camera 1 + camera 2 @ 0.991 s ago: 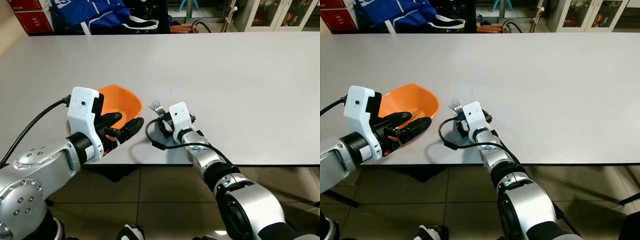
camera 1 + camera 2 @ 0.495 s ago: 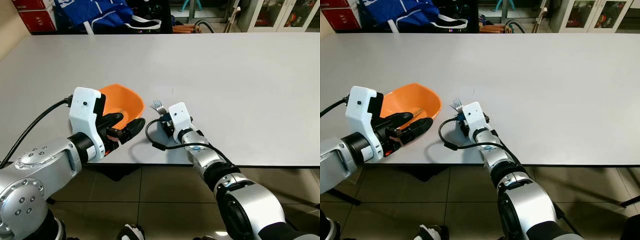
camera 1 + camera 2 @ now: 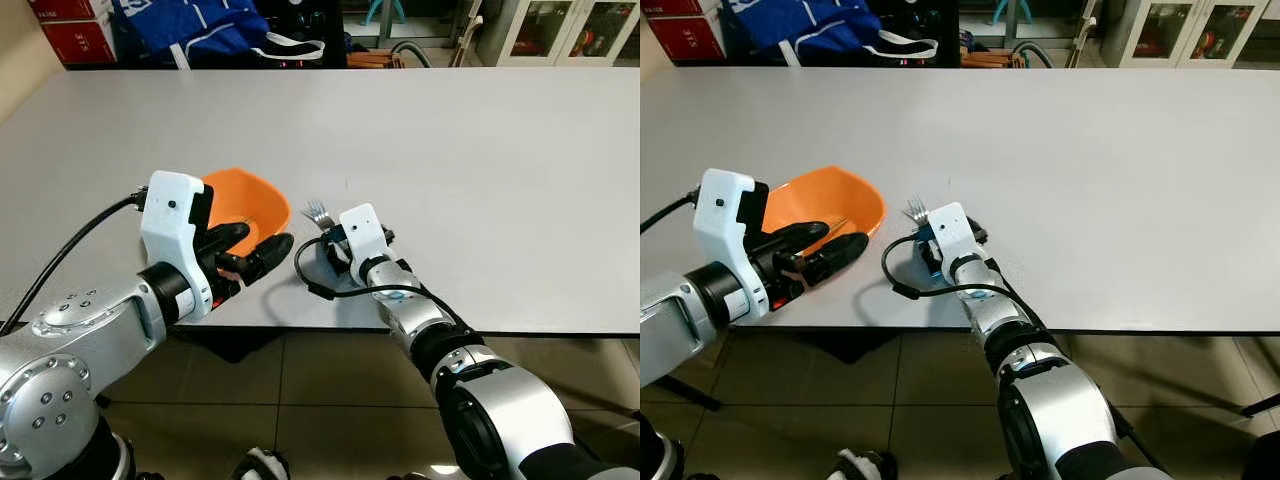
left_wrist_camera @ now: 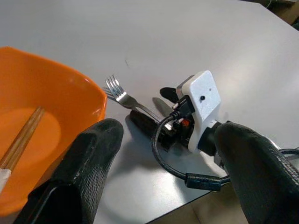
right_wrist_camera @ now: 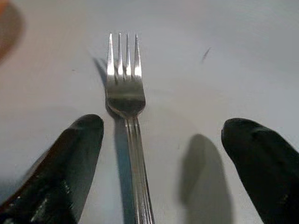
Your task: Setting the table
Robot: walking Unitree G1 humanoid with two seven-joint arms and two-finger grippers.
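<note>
An orange bowl (image 3: 250, 200) with wooden chopsticks (image 4: 19, 141) inside sits near the table's front edge. My left gripper (image 3: 255, 245) hovers at the bowl's near right rim, open, fingers spread wide and holding nothing. A silver fork (image 3: 317, 212) lies on the table just right of the bowl, tines pointing away from me. My right gripper (image 5: 163, 126) rests low over the fork's handle, open, one finger (image 5: 79, 154) on each side of it and neither touching it. Its white wrist block (image 3: 360, 230) hides the handle's near end in the eye views.
The wide grey table (image 3: 480, 150) stretches far back and right. Its front edge (image 3: 520, 330) runs just behind my right wrist. Beyond the far edge are a blue bag (image 3: 190, 25), red boxes (image 3: 70, 30) and glass cabinets (image 3: 560, 25). A black cable (image 3: 305, 280) loops by the right wrist.
</note>
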